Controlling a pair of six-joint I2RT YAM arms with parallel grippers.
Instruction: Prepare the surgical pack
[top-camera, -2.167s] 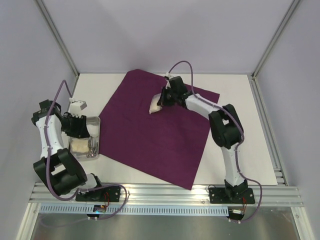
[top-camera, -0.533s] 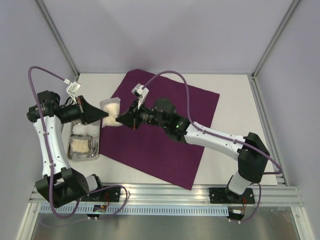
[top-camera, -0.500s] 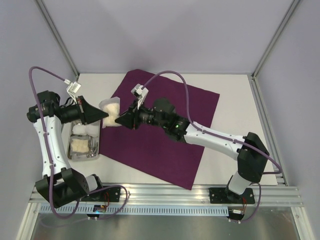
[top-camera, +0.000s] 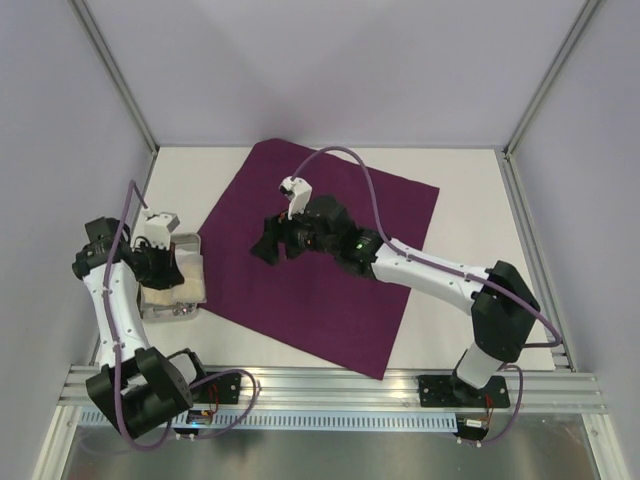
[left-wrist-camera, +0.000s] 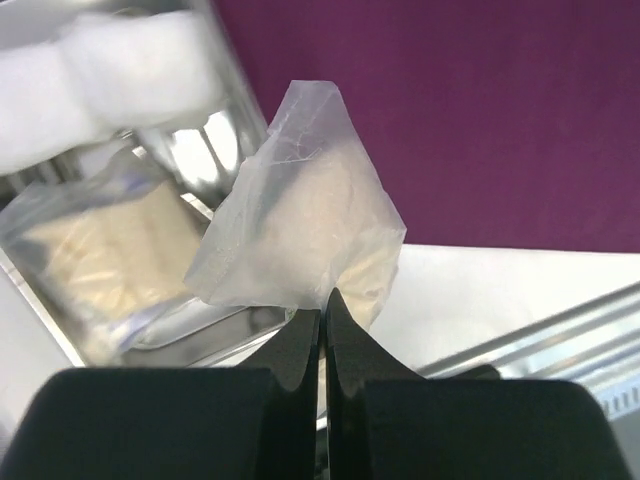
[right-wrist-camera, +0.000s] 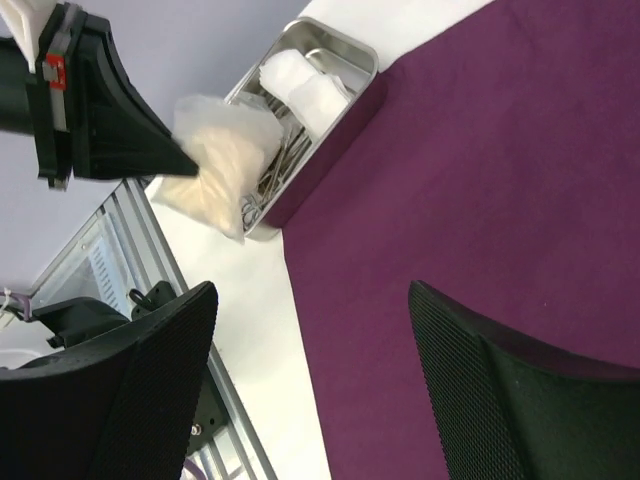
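The white bench (top-camera: 470, 180) carries the surgical pack (top-camera: 320, 300), one plum-purple drape spread flat as a single sheet. It sits cornerwise in the middle, with its near corner close to the front rail.

My two arms come next. The right arm (top-camera: 430, 272) reaches from its base at the near right, low and long, slantwise over the drape toward the far left. My right fingers (top-camera: 268, 248) hover above the cloth, pointing toward the bench's left side. They stand wide apart with nothing between them.

The left arm (top-camera: 112, 300) rises from its base and leans outward to the left. It bends at the elbow so that the wrist turns back in toward the drape. My left fingers (left-wrist-camera: 322, 318) are pressed tight together, pinching the lower edge of a clear plastic pouch (left-wrist-camera: 300, 230) with pale beige contents. The pouch hangs over the edge of a steel tray (right-wrist-camera: 330, 30).

There is one tray, just beside the drape's left edge. In it lie two white wads of gauze (left-wrist-camera: 110, 85), a second clear pouch (left-wrist-camera: 90, 260) like the one I hold, and some metal instruments (right-wrist-camera: 275, 165), too tangled for me to count.
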